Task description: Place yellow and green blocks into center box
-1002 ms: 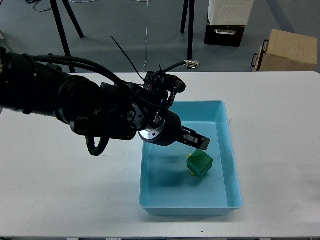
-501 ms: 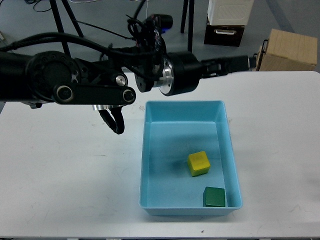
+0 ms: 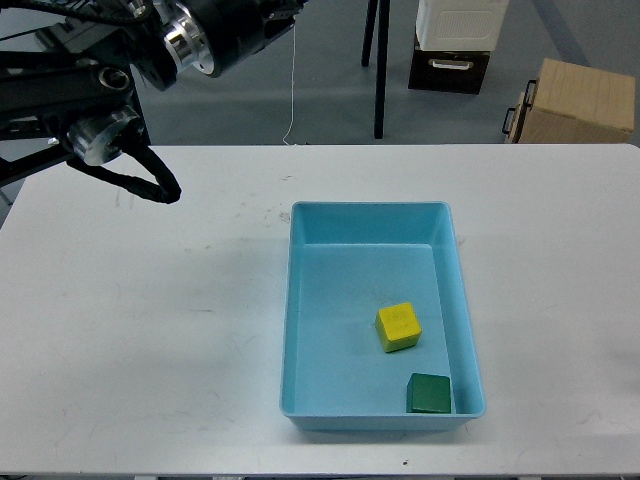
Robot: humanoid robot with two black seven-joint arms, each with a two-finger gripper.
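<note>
Left claw: out of frame past the upper left; only the left arm (image 3: 120, 60) shows, so its opening cannot be told.
Yellow block (image 3: 398, 327): in the blue tray (image 3: 300, 300), centre-right.
Green block (image 3: 429, 393): tray's lower-right corner.
Tabletop (image 3: 150, 350): white.

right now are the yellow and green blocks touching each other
No, the yellow block and green block lie apart on the blue tray floor.
</note>
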